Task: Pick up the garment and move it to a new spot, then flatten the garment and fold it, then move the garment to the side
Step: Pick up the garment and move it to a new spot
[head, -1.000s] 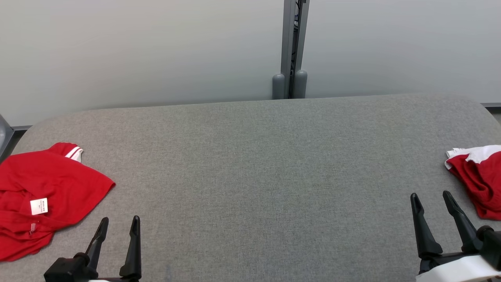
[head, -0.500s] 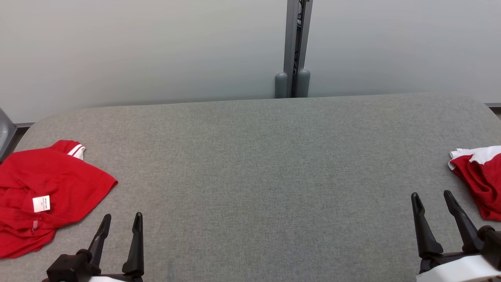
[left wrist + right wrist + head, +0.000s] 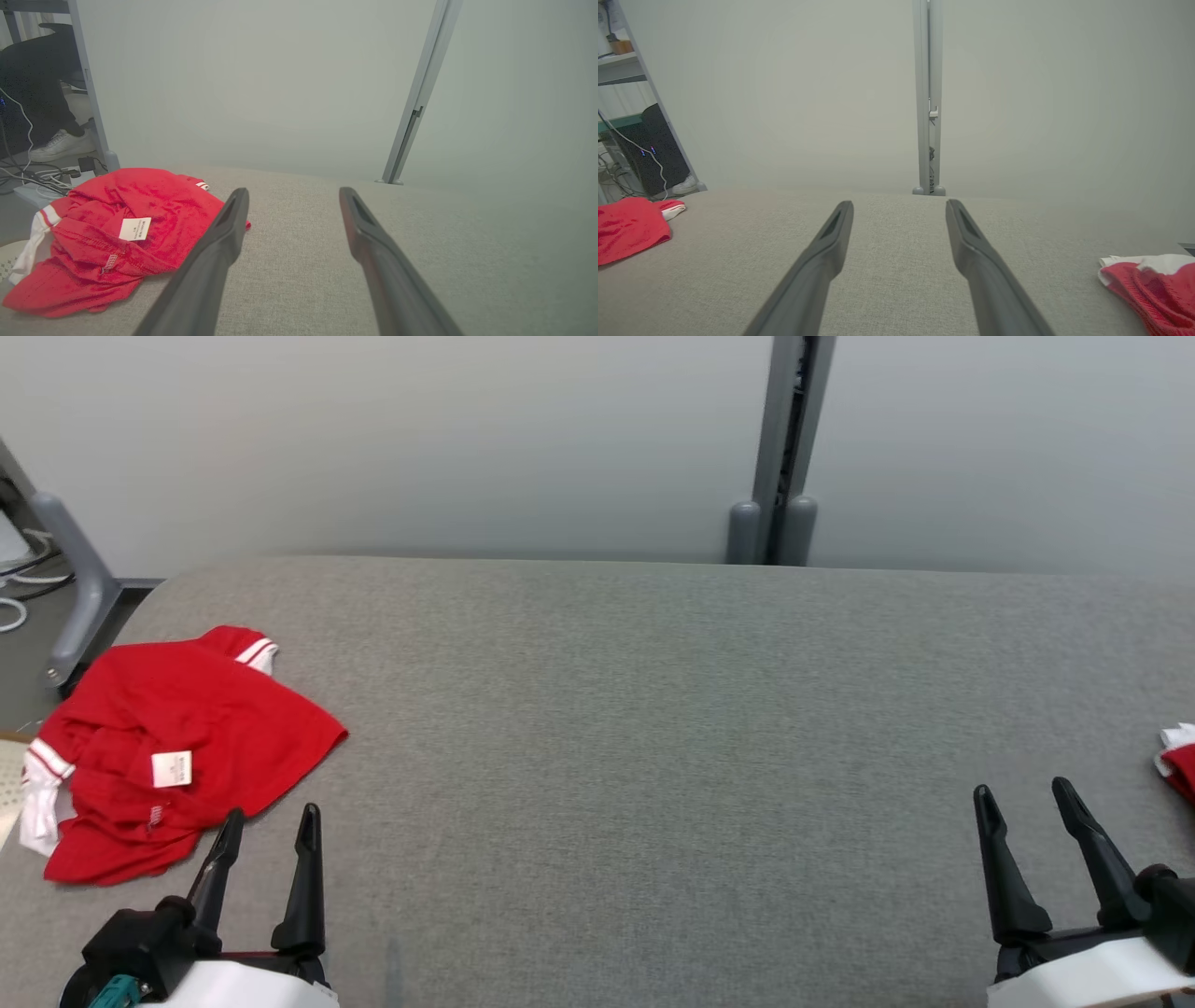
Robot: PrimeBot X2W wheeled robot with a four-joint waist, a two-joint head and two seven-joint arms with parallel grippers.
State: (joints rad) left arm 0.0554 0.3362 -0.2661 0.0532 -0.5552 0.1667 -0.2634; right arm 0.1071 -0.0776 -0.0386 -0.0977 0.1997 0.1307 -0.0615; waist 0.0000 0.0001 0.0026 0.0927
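Table [image 3: 653,709]: red garment [image 3: 187,728]; left wrist view adds shoe [image 3: 60,142]; left end effector [image 3: 272,812], right one [image 3: 1021,790] wide.

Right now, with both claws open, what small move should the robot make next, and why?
Probably ease the left gripper forward and leftward onto the crumpled red garment. It is open and empty, and the garment lies unfolded just beyond its fingertips on the grey table.

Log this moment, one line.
left gripper open, empty | right gripper open, empty | crumpled red fabric garment untouched, grey fabric table's left
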